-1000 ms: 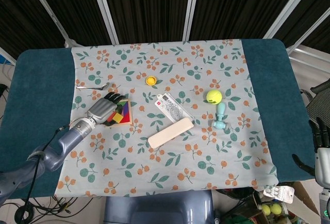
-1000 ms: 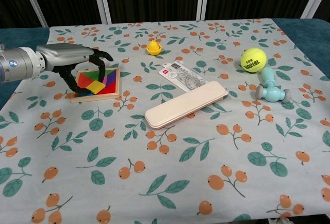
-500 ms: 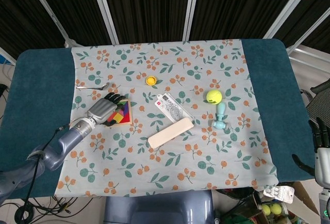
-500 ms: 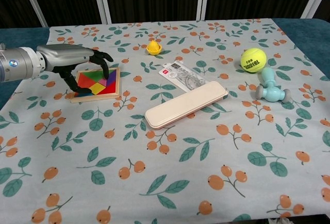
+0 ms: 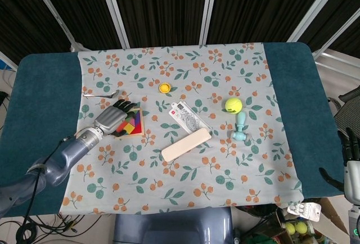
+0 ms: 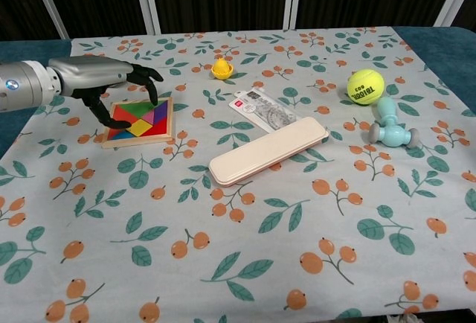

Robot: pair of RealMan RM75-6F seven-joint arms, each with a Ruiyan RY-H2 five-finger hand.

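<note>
we've got our left hand [image 6: 111, 88] arched over the tangram puzzle [image 6: 141, 120], which lies flat on the floral cloth [image 6: 245, 256] at the left of the surface. fingers [image 6: 152, 85] curl down like a cage, spread apart, dark tips near the coloured tiles on the tray's left side. from the chest view the thumb tip looks to be touching the red tile by the near-left corner; the rest seem to hover just above, tho we can't tell for sure. nothing's gripped, so the hand reads as open & empty, poised rather than holding. head view agrees: left hand [image 5: 115, 117] covers the tray's left edge, puzzle [image 5: 132, 125] peeking out to its right.

our right hand [image 5: 350, 159] sits way off at the far right edge, past the cloth, low beside the surface. only a sliver shows, fingers pointing up, holding nothing we can see; can't tell how far open.

rest of the spread, well apart from our left hand: beige pencil case [image 6: 268, 150] lying diagonally mid-cloth, a printed packet [image 6: 260, 109] just behind it w/ corner touching, small yellow toy [image 6: 221, 68] further back. over right, tennis ball [image 6: 365, 86] just behind a pale blue dumbbell-ish toy [image 6: 390, 131]. head view also shows a metal clip [image 5: 101, 94] behind the puzzle.
</note>
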